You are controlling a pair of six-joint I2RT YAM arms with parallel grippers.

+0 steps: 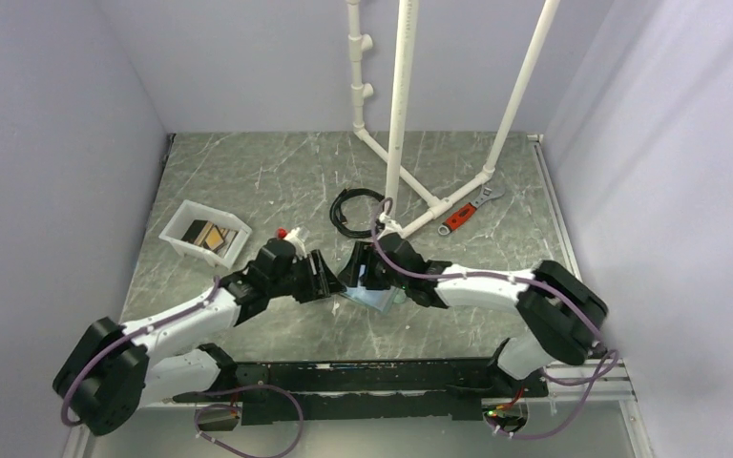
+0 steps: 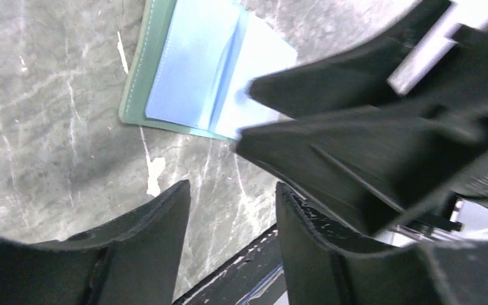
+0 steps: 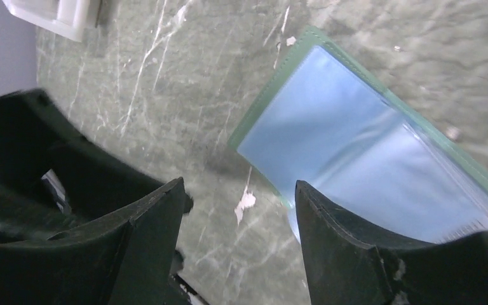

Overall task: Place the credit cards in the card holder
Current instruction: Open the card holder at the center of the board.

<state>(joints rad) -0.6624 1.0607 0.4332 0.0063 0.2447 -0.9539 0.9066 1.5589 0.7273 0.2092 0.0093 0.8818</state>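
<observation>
The card holder [image 1: 379, 299] lies unfolded on the marble table, grey-green rim out and light blue inner faces [image 2: 190, 70] up. It also fills the right of the right wrist view [image 3: 356, 146]. My left gripper [image 2: 232, 190] hangs open just left of it [image 1: 327, 277], with only bare table between its fingers. My right gripper [image 3: 238, 187] is open too, at the holder's near corner [image 1: 365, 275], one finger over the blue face. The two grippers stand close together, nearly tip to tip. The credit cards [image 1: 210, 234], tan and dark, lie in the white tray [image 1: 179, 237] at the left.
A black cable coil [image 1: 353, 208] lies behind the holder. A white pipe frame [image 1: 399, 124] rises from the back of the table, with a red-handled wrench [image 1: 466, 212] at its foot. A small red and white object [image 1: 291, 234] sits by the left wrist. Walls close both sides.
</observation>
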